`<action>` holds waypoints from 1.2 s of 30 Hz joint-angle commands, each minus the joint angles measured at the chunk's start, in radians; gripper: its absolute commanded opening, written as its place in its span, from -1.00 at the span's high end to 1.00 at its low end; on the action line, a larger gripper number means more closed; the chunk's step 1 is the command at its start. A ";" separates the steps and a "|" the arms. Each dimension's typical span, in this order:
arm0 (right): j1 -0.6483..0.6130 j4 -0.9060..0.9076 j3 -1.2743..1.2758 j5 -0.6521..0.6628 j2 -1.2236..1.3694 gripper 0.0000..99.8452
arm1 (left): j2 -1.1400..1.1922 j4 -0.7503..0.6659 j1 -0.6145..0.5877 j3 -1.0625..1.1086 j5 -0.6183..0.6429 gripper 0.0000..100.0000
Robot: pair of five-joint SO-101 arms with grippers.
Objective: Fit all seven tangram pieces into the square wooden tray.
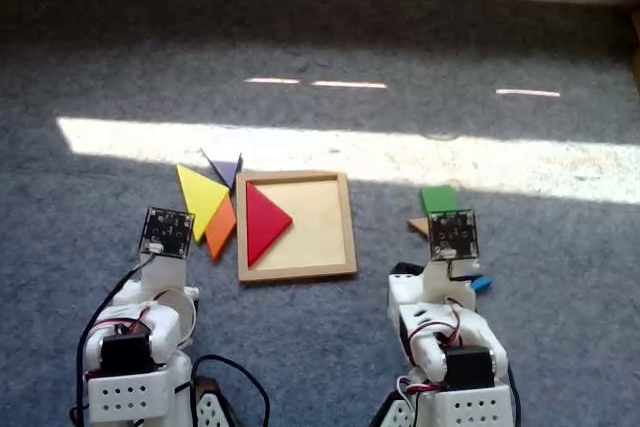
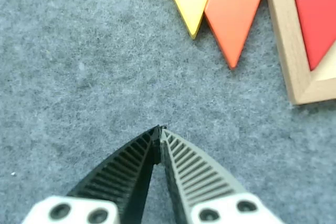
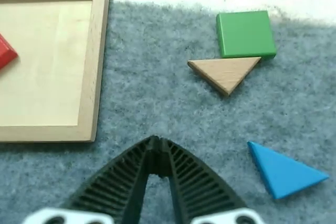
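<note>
Grey carpet (image 1: pixel 330 37) carries: wooden tray (image 1: pixel 349 222), yellow triangle (image 1: pixel 200 195), purple triangle (image 1: pixel 226 166), orange parallelogram (image 1: pixel 221 227), green square (image 3: pixel 245 33), tan triangle (image 3: pixel 226 71), blue triangle (image 3: pixel 281 171).

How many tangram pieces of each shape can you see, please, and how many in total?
Triangles: 5 (red triangle, yellow triangle, purple triangle, tan wooden triangle, blue triangle)
Squares: 1 (green square)
Parallelograms: 1 (orange parallelogram)
Total: 7

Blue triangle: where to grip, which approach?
Probably from straight above with the right gripper, jaws spanning the blue triangle across its broad middle, away from the narrow tips. It lies flat on the carpet with nothing touching it, so its side faces are free.
</note>
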 commanded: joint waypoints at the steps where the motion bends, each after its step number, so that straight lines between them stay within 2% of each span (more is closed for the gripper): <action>1: 0.012 0.004 0.153 0.006 0.004 0.99 | -0.048 0.012 0.005 -0.028 0.003 0.99; 7: 0.012 0.004 0.153 0.008 0.004 0.99 | -0.047 -0.006 -0.073 -0.260 0.002 0.99; 15: 0.012 0.004 0.153 0.008 0.004 0.99 | 0.013 -0.015 0.013 -0.522 0.002 0.97; 21: 0.012 0.004 0.153 0.008 0.004 0.99 | 0.410 -0.015 0.016 -0.697 0.009 0.58; 30: 0.012 0.004 0.153 0.008 0.004 0.99 | 1.107 -0.137 0.016 -0.943 0.014 0.55; 33: 0.012 0.004 0.153 0.008 0.004 0.99 | 1.317 -0.169 0.019 -1.044 0.098 0.54; 36: 0.012 0.004 0.153 0.008 0.004 0.99 | 1.508 -0.166 0.022 -1.171 0.163 0.43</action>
